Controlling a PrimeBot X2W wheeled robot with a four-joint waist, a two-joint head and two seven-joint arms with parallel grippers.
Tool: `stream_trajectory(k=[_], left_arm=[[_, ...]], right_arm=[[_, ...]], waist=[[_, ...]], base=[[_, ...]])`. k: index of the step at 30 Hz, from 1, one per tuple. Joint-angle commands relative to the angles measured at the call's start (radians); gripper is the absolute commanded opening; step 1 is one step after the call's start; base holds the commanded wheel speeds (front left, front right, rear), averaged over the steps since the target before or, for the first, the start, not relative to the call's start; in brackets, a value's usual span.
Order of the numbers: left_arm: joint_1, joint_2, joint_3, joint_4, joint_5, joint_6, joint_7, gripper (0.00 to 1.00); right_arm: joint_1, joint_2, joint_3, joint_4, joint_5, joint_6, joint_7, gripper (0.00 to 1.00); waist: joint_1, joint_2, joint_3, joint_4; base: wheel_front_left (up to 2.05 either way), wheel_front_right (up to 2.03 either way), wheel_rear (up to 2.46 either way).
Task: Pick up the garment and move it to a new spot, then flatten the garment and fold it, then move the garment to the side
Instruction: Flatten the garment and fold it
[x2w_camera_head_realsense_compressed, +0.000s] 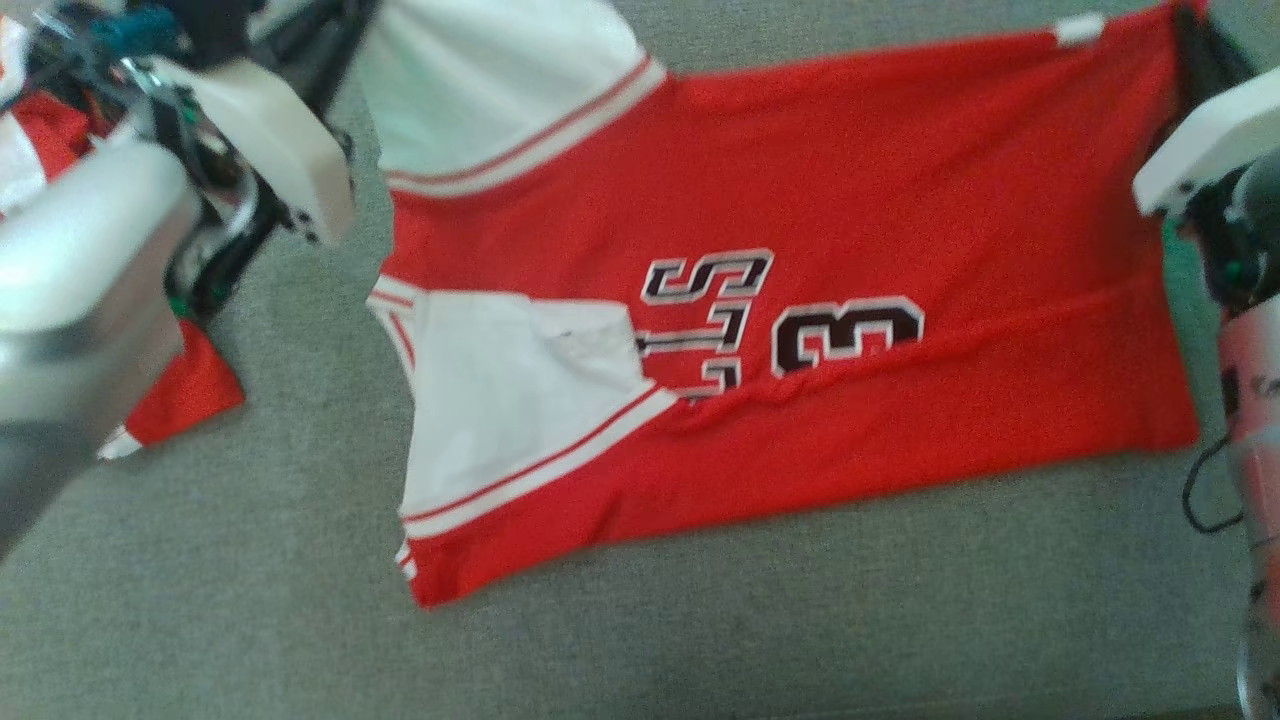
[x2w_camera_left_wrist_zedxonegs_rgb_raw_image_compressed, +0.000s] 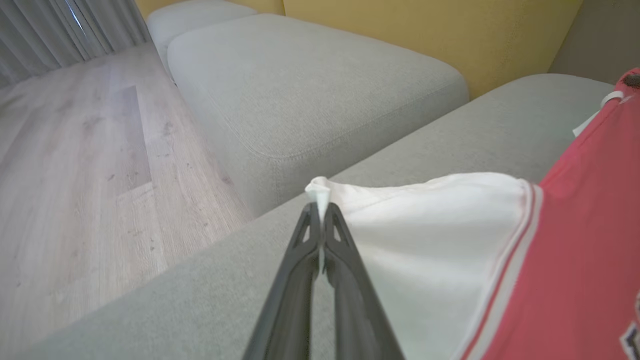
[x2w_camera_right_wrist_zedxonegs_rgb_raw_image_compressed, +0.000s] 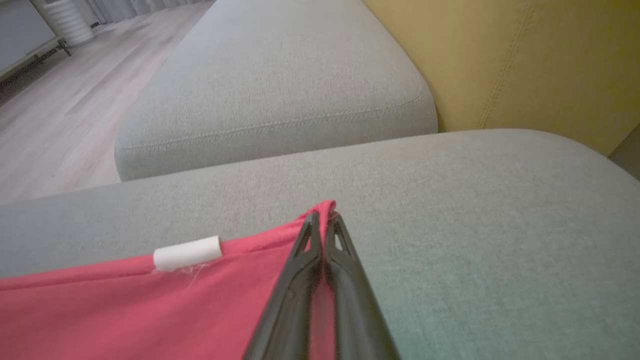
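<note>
A: How was the left arm set?

B: Its pale forearm (x2w_camera_head_realsense_compressed: 80, 280) slanted in from the lower left of the head view, the wrist raised beside the left end of the jersey (x2w_camera_head_realsense_compressed: 800, 250). The left gripper (x2w_camera_left_wrist_zedxonegs_rgb_raw_image_compressed: 320, 212) was clamped on the tip of the far white sleeve (x2w_camera_left_wrist_zedxonegs_rgb_raw_image_compressed: 425, 235), fingers together, with a small twist of cloth poking out past the tips.

A: And the right arm?

B: The right arm (x2w_camera_head_realsense_compressed: 1205, 150) came in at the right edge, its wrist by the jersey's far right corner. The right gripper (x2w_camera_right_wrist_zedxonegs_rgb_raw_image_compressed: 322, 217) was pinched tight on that red corner, fingers pointing low across the cushion (x2w_camera_right_wrist_zedxonegs_rgb_raw_image_compressed: 475, 225). A white tag (x2w_camera_right_wrist_zedxonegs_rgb_raw_image_compressed: 187, 252) sat on the hem near them.

A: Where was the jersey itself?

B: It lay spread on the cushion between the two arms, sleeves toward the left arm, hem toward the right. The near long edge was folded up over the body, covering part of the black number and letters. The near white sleeve lay flat on the red.

A: What lay around it?

B: A red-and-white cloth (x2w_camera_head_realsense_compressed: 190, 390) showed partly under the left forearm, apart from the jersey. Farther off stood a second cushion (x2w_camera_right_wrist_zedxonegs_rgb_raw_image_compressed: 280, 75), then a yellow backrest (x2w_camera_right_wrist_zedxonegs_rgb_raw_image_compressed: 525, 60), a wood floor (x2w_camera_left_wrist_zedxonegs_rgb_raw_image_compressed: 75, 165) and a grey curtain (x2w_camera_left_wrist_zedxonegs_rgb_raw_image_compressed: 50, 30).
</note>
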Motion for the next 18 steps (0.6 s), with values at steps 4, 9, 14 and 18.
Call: stream_trajectory(k=[4, 9, 14, 18], left_arm=[[-0.113, 0.02, 0.054, 0.055, 0.037, 0.006, -0.034, 0.0], [-0.179, -0.018, 0.054, 0.137, 0.071, -0.012, -0.079, 0.0], [-0.21, -0.057, 0.05, 0.208, 0.087, -0.03, -0.122, 0.0], [-0.192, -0.076, 0.035, 0.233, 0.081, -0.05, -0.137, 0.0]], right_arm=[[-0.073, 0.004, -0.013, -0.024, 0.006, 0.007, -0.042, 0.0], [-0.127, 0.019, -0.02, -0.005, -0.002, 0.007, -0.08, 0.0], [-0.151, 0.026, -0.015, 0.028, -0.003, 0.007, -0.105, 0.0], [-0.131, 0.02, -0.005, 0.048, 0.007, 0.007, -0.12, 0.0]], waist=[[0.0, -0.0001, 0.016, -0.018], [0.0, -0.0001, 0.025, -0.03], [0.0, -0.0001, 0.024, -0.03], [0.0, -0.0001, 0.009, -0.02]], base=[[0.0, 0.0, 0.0], [0.0, 0.0, 0.0], [0.0, 0.0, 0.0], [0.0, 0.0, 0.0]])
